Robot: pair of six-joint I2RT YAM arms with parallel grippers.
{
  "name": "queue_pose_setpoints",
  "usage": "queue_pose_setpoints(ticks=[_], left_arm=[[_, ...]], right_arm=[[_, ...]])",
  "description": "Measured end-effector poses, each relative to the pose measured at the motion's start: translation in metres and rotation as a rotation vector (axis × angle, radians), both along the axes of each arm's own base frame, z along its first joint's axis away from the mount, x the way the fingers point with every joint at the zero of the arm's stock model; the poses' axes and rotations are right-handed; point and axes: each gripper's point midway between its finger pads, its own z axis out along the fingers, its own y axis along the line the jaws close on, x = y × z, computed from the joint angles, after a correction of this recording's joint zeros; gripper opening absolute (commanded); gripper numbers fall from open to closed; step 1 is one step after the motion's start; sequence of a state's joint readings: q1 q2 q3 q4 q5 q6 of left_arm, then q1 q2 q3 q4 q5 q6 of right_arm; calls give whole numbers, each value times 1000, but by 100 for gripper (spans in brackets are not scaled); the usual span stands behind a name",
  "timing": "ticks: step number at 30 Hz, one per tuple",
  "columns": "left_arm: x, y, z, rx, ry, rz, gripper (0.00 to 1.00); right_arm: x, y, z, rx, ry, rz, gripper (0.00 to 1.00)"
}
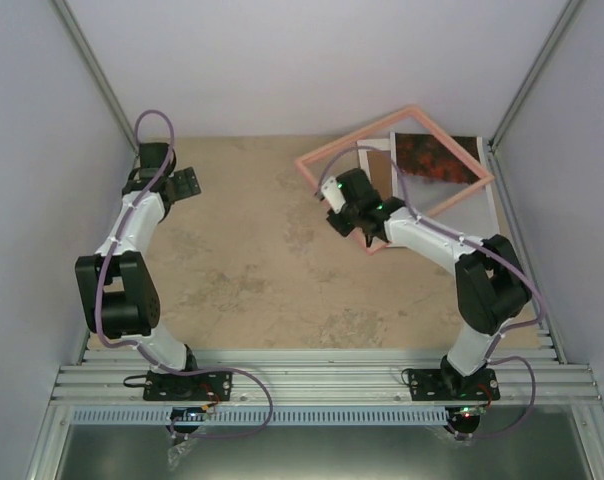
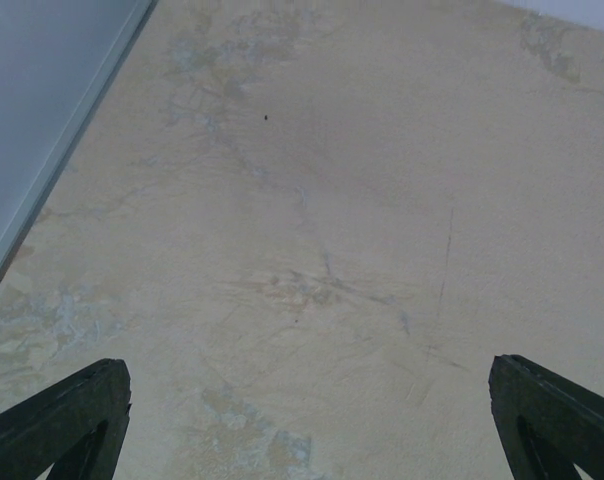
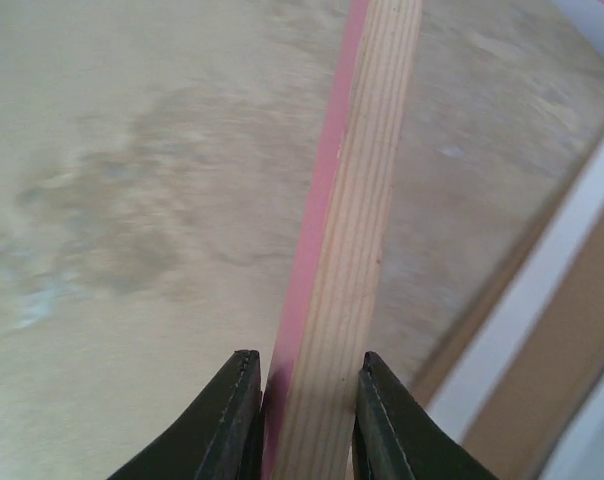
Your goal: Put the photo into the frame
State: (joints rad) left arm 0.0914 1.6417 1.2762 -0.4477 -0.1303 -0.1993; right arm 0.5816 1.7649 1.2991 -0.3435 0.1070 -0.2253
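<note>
Top view: the right pincer is gripping the frame by its near-left rail, holding it over the photo, which is lying at the bench's far right.

Left wrist: the left pincer is gaping wide, empty.

Right wrist: the jaws are pinching the wooden rail.

The next move is likely squaring the frame up and lowering it beside the photo.

Soft, even light, hardly any shadows. Right wrist view's kinda blurry, table smeared behind the frame.

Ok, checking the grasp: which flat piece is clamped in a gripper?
The pink frame, one rail pinched by the right gripper; the photo lies free, ungripped.
</note>
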Motion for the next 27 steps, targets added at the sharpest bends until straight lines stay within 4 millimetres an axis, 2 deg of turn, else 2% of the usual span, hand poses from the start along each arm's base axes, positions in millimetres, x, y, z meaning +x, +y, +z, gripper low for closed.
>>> queue_pose_setpoints(ticks=[5, 10, 15, 19, 22, 26, 27], left_arm=[[6, 4, 18, -7, -35, 4, 99], [6, 16, 36, -18, -74, 31, 99], [4, 22, 40, -26, -85, 44, 99], [4, 21, 40, -25, -84, 42, 99], [4, 21, 38, -25, -80, 38, 99], [0, 18, 28, -28, -57, 23, 99], [-1, 18, 26, -29, -52, 22, 99]], right_arm=[[-47, 51, -10, -35, -17, 206, 0], [-86, 91, -20, -45, -30, 443, 1], [-118, 134, -23, -24, -87, 732, 1], [-146, 163, -38, 0, -73, 917, 1], [-156, 173, -49, 16, -35, 958, 0], [-164, 167, -71, -4, 53, 946, 1], [-166, 166, -74, -6, 72, 940, 5]])
